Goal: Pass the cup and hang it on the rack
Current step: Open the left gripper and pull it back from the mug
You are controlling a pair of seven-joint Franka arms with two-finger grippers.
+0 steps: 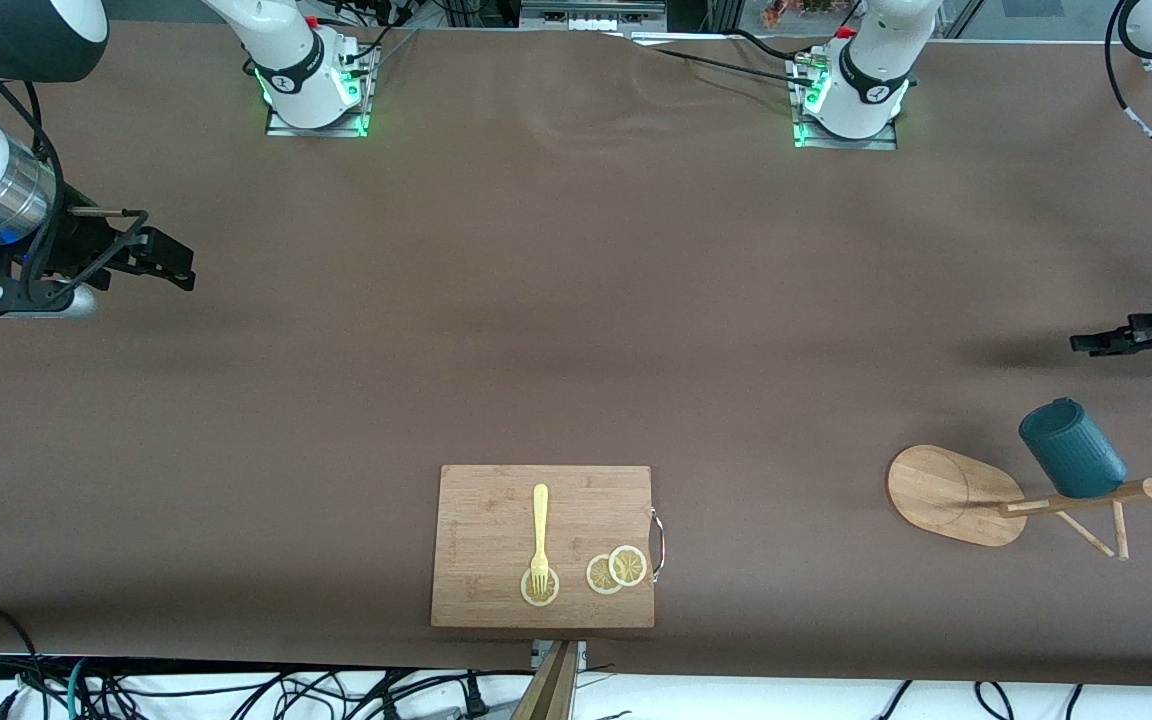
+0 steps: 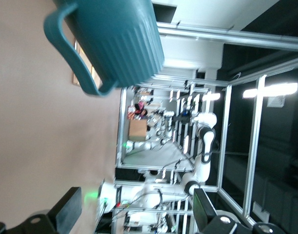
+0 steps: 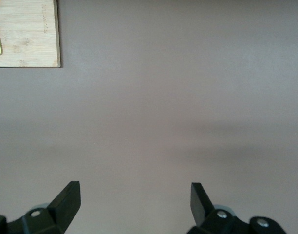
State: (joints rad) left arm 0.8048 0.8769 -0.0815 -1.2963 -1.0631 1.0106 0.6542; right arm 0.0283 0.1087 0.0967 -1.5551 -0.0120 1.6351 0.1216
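Note:
The dark teal ribbed cup hangs on a peg of the light wooden rack, which stands at the left arm's end of the table. In the left wrist view the cup shows with its handle to one side. My left gripper is open and empty over the table at that end, apart from the cup; its own view shows the gripper with the jaws wide apart. My right gripper is open and empty over bare table at the right arm's end, and its own view shows it holding nothing.
A rectangular wooden cutting board lies near the table's front edge in the middle, with a yellow fork and lemon slices on it. A corner of the board shows in the right wrist view. Cables run along the front edge.

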